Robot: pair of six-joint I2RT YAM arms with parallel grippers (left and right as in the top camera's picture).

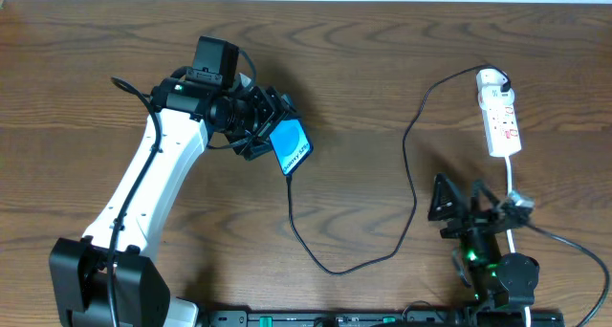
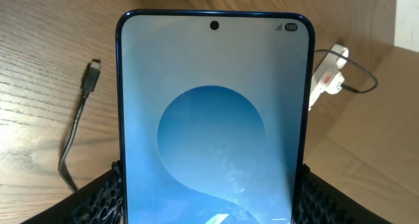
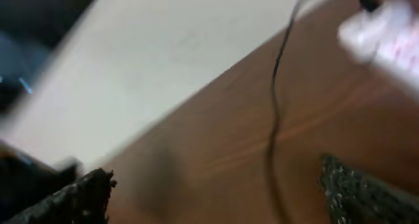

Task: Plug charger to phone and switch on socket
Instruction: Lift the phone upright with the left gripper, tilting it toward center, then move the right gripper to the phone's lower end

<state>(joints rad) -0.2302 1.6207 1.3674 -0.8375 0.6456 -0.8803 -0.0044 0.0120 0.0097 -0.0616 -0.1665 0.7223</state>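
We find the left hand (image 1: 271, 134) clenched on the phone (image 1: 292, 147), which it holds tilted above the counter (image 1: 363, 40) at 10 o'clock from centre, screen lit. In the left wrist view the charger (image 1: 411, 164) has its connector tip (image 2: 93, 68) lying on the counter at 9 o'clock of the phone, apart from it. The socket (image 1: 500, 112) lies at 2 o'clock, with the charger's white plug at its 12 o'clock end. The right hand (image 1: 461, 205), at 4 o'clock, is released and grasps nothing.
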